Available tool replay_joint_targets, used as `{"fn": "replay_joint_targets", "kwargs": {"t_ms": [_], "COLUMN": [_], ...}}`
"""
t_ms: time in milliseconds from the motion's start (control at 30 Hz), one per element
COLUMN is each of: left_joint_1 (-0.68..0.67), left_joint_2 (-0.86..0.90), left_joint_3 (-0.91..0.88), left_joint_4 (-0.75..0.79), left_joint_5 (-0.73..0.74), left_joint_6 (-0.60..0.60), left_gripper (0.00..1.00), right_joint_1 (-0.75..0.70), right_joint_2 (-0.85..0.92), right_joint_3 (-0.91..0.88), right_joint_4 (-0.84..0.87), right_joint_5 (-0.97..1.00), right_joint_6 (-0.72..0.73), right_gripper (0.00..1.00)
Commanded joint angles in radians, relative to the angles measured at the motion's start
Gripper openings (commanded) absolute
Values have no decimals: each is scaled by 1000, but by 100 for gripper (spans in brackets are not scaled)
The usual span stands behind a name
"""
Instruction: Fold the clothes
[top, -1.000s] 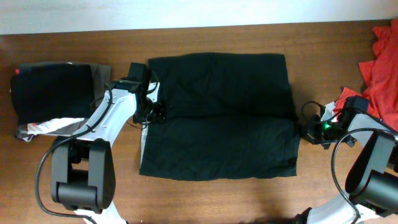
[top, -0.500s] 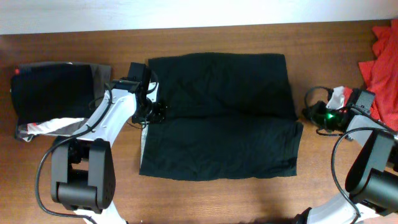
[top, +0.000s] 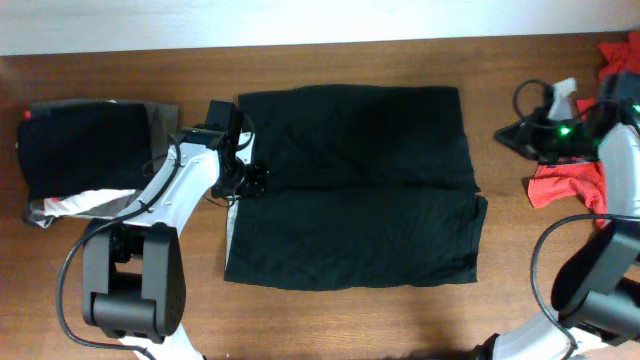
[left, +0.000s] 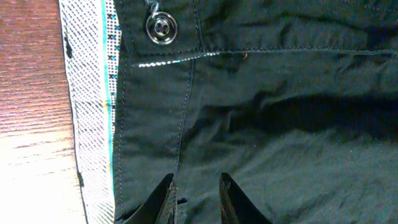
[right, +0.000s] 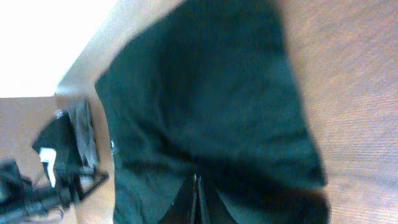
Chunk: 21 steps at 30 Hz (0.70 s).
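While folded pieces are lying stacked (top: 85, 150) at the desk's (top: 350, 320) left edge, the black garment (top: 360, 185) is resting mid-desk, partly folded. The left gripper (left: 194, 198) is hovering narrowly parted; the right gripper (right: 196, 199) is looking closed, empty. Red clothes (top: 610, 100) are waiting at the right edge.

No lettering, label, brand, number or sign can be read in any view. The black garment (top: 352, 185) on the desk (top: 350, 320) is plain across its surface, and the close view of its waistband (left: 155, 112) shows only a bare button (left: 161, 28), stitching and a dotted lining, none of it carrying words or figures.
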Motion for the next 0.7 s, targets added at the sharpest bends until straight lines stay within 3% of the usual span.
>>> {"fn": "replay_joint_targets", "kwargs": {"t_ms": [0,333,500,667], "left_joint_1": [2,2,2,2], "left_joint_2": [3,3,3,3], "left_joint_3": [-6,-6,-6,-6], "left_joint_4": [0,-2,-2,-8], "left_joint_5": [-7,-7,-7,-7], "left_joint_6": [13,13,13,13], "left_gripper": [23,23,24,24], "right_joint_1": [82,148,148,148], "right_joint_2": [6,6,7,7], "right_joint_3": [-27,-258,-419,-488], "right_joint_4": [-45,74,230,198], "right_joint_5": [161,479,494,516], "right_joint_6": [-69,7,60,80], "right_gripper": [4,4,4,4]}}
